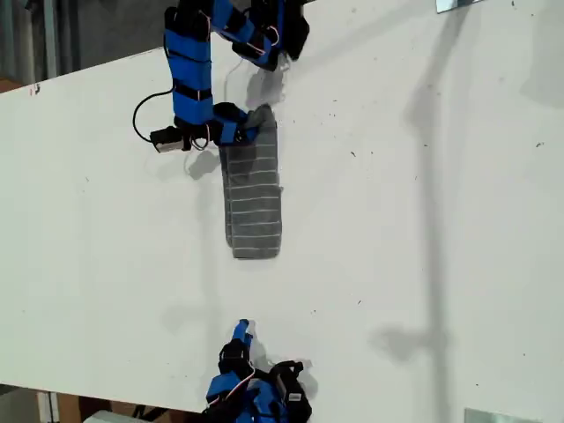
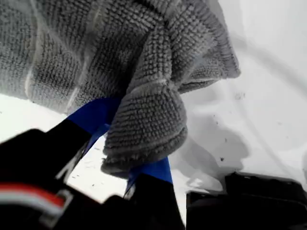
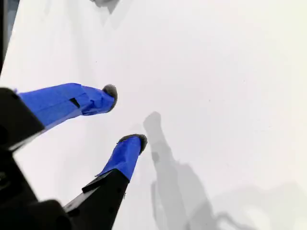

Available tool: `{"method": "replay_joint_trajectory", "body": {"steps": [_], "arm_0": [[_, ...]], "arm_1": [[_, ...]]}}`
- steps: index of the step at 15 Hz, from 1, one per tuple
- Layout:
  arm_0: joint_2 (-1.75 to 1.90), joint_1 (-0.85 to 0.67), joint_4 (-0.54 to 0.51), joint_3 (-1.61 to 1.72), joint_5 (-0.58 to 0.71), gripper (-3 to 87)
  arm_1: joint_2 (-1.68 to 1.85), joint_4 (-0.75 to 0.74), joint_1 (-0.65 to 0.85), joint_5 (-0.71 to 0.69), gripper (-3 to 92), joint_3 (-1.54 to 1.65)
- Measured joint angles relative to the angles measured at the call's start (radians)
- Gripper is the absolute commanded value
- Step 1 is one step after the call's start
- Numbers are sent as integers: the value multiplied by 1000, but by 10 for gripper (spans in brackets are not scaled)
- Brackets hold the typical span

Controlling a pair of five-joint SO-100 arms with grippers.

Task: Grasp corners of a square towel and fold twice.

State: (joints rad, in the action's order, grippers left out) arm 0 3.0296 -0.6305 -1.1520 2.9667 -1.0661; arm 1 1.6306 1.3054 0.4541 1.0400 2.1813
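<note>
Bare white table [image 1: 423,220] runs wide on both sides of the towel [image 1: 254,198], nothing in the way. Between the towel's near end and my second gripper [image 1: 243,330] lies open surface. At the far end my first gripper [image 1: 251,130] and its arm crowd the towel; a black cable [image 1: 141,115] loops toward the exterior view's left

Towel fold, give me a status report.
My first gripper shut on a towel corner. My second gripper open, empty, apart from it. Towel folded narrow. Nothing in the way.
</note>
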Motion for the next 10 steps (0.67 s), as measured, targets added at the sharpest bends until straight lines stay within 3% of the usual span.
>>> {"method": "replay_joint_trajectory", "body": {"steps": [5, 10], "arm_0": [[209, -31, -63, 67, 2, 169], [334, -28, -121, 84, -3, 170]], "arm_1": [[414, 253, -109, 150, -1, -9], [143, 405, -189, 130, -1, -502]]}}
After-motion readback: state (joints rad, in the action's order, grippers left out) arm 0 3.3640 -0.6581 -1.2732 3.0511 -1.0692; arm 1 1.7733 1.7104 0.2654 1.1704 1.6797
